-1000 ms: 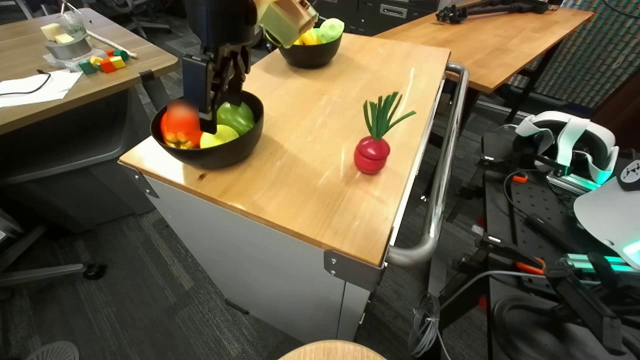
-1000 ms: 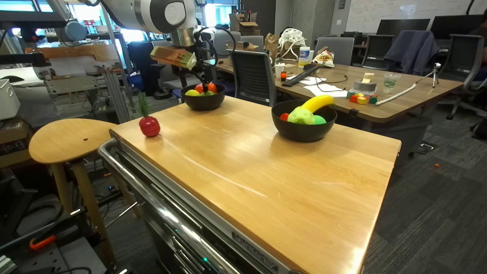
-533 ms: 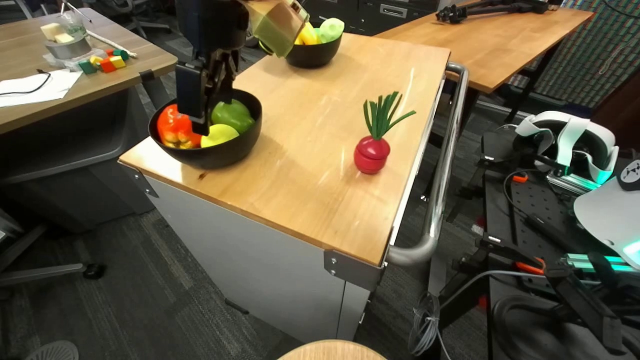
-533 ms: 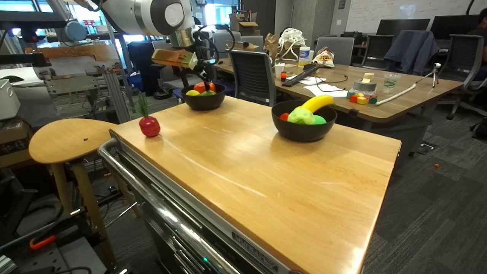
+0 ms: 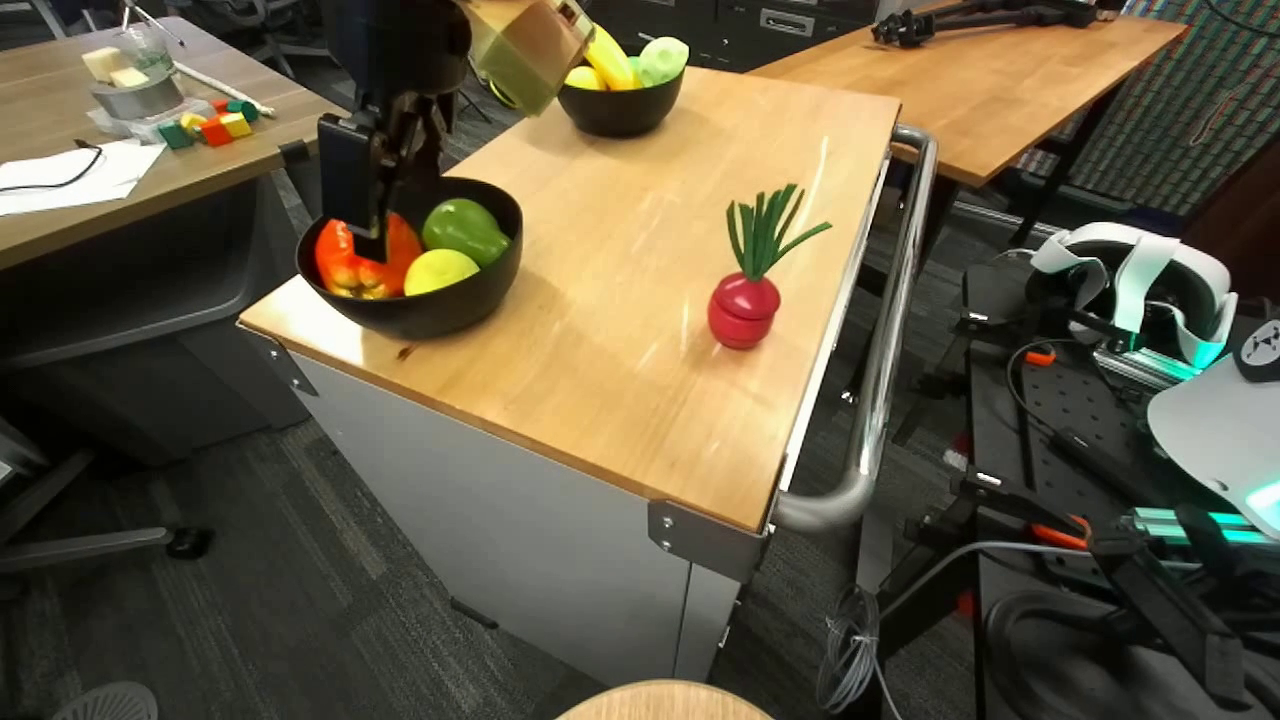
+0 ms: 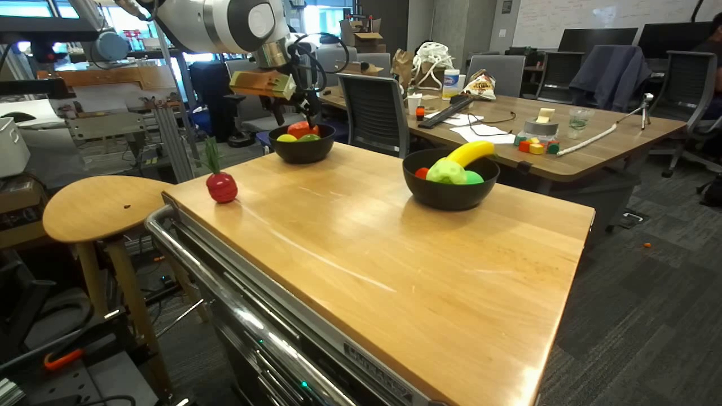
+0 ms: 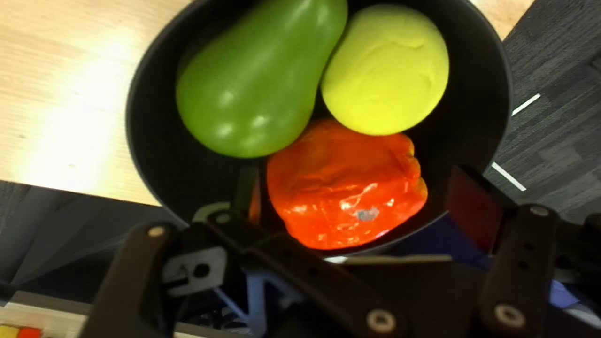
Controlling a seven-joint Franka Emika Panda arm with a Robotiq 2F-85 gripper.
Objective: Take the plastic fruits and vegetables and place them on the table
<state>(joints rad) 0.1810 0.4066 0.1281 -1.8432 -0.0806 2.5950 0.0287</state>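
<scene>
The gripper, spread wide and empty, hangs above the bowl, over the pepper, which lies inside beside a green piece and a yellow piece, so it looks likeliest to join the radish on the table next.

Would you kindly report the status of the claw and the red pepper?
Claw open, holding nothing. Red pepper in black bowl. Possibly in the way: green piece, yellow piece alongside.
</scene>
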